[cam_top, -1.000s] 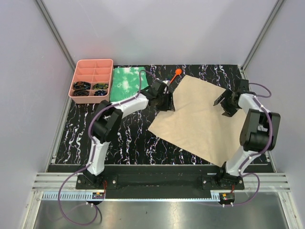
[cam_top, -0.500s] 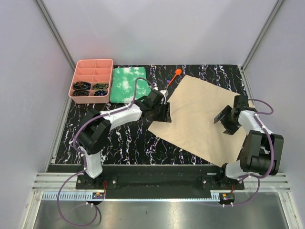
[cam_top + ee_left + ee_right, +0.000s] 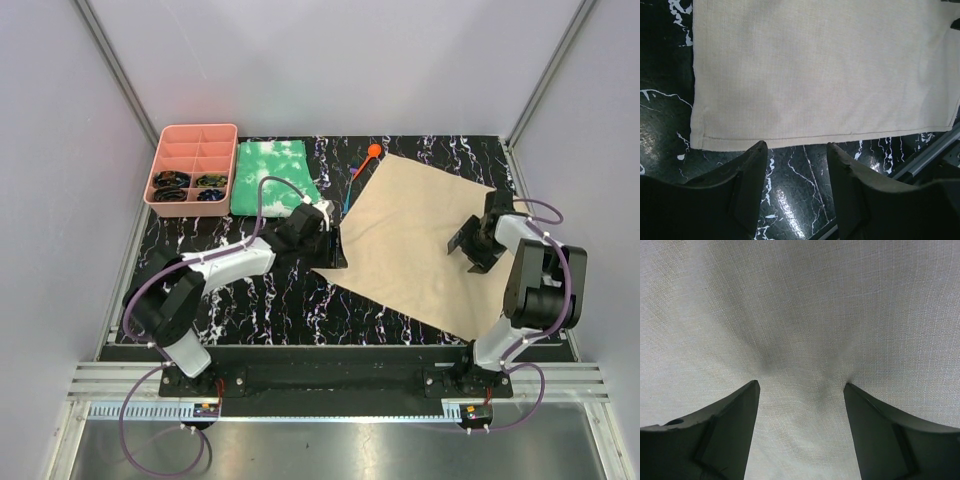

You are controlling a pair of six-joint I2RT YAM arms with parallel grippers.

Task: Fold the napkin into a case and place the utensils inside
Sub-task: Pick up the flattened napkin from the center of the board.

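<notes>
Left gripper (image 3: 333,250), jaws spread and empty, sits at the left corner of the tan napkin (image 3: 410,235), which lies spread flat. Right gripper (image 3: 468,243), jaws spread wide, presses both tips into the napkin's right side, puckering it. Beside its left edge lies an orange spoon (image 3: 373,152); the thin blue utensil (image 3: 347,192) is hard to make out.

The top camera looks down from above the near edge over the whole table (image 3: 250,300). Both wrist cameras sit close, facing down, and share the napkin (image 3: 410,240) with it.

Black marbled tbl (image 3: 270,310) w/ tan napkin (image 3: 410,240), green cloth (image 3: 270,175), pink tray (image 3: 192,127), orange spoon (image 3: 366,160) + blue utensil (image 3: 347,193).
</notes>
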